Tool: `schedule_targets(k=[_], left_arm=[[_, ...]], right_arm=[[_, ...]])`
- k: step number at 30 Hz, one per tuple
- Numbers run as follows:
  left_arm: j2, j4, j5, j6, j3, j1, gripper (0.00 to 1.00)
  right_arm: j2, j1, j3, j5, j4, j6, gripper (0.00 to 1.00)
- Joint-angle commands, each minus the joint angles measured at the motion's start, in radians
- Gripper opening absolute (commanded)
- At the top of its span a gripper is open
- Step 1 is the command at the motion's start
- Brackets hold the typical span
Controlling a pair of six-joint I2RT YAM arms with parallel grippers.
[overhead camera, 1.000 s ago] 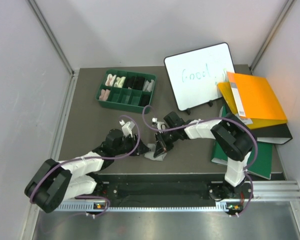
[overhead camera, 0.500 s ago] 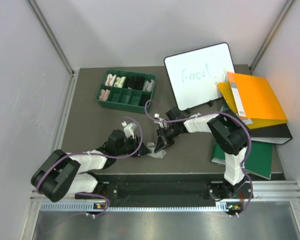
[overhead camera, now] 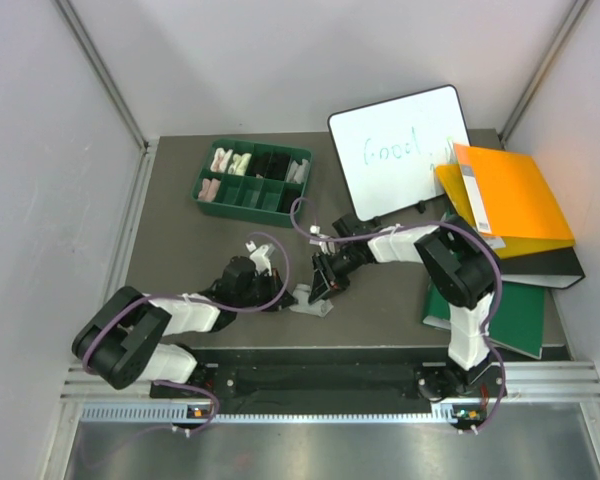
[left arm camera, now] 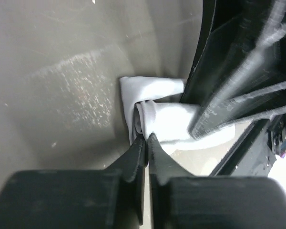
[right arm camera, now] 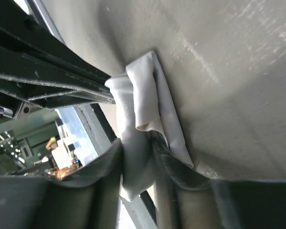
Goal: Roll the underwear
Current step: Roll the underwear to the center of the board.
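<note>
Looking down from above, my left gripper (overhead camera: 283,296) and my right gripper (overhead camera: 323,287) sit low over the dark table (overhead camera: 180,250), tips close, with the light grey underwear (overhead camera: 310,304) bunched between them. Through my left wrist camera, my left fingertips (left arm camera: 138,148) stand all but together, only a thin slit between them, nipped on a fold at the near edge of the cloth; the rest lies just beyond them and runs under my right fingers (left arm camera: 229,107). Through my right wrist camera, those right fingers stand somewhat apart, a thick bunch of the cloth filling the gap and touching both; whether they squeeze it I cannot tell. Ahead of them the cloth lies folded on the table, its far corner at my left fingertips.
</note>
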Motion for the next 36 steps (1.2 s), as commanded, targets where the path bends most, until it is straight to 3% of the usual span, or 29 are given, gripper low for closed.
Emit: schedule_targets(k=[1,6,19,31,36], left_arm=[[0.009,-0.127,-0.089,0.035,0.059,-0.001,0.0],[0.007,-0.197,-0.098,0.034,0.084,-0.001,0.0],[0.064,-0.273,-0.046,0.006,0.158,0.001,0.0],[0.086,-0.329,-0.037,0.009,0.193,-0.001,0.0],[0.093,-0.331,-0.037,0.009,0.201,-0.001,0.0]], right_arm=[[-0.073,-0.033,0.044,0.032,-0.074,-0.071,0.44],[-0.145,-0.091,0.055,0.064,-0.11,-0.151,0.6],[-0.02,-0.099,0.107,0.091,-0.009,-0.225,0.71],[-0.023,0.032,0.07,0.107,-0.056,-0.283,0.72],[-0.011,0.056,0.072,0.123,-0.082,-0.3,0.65]])
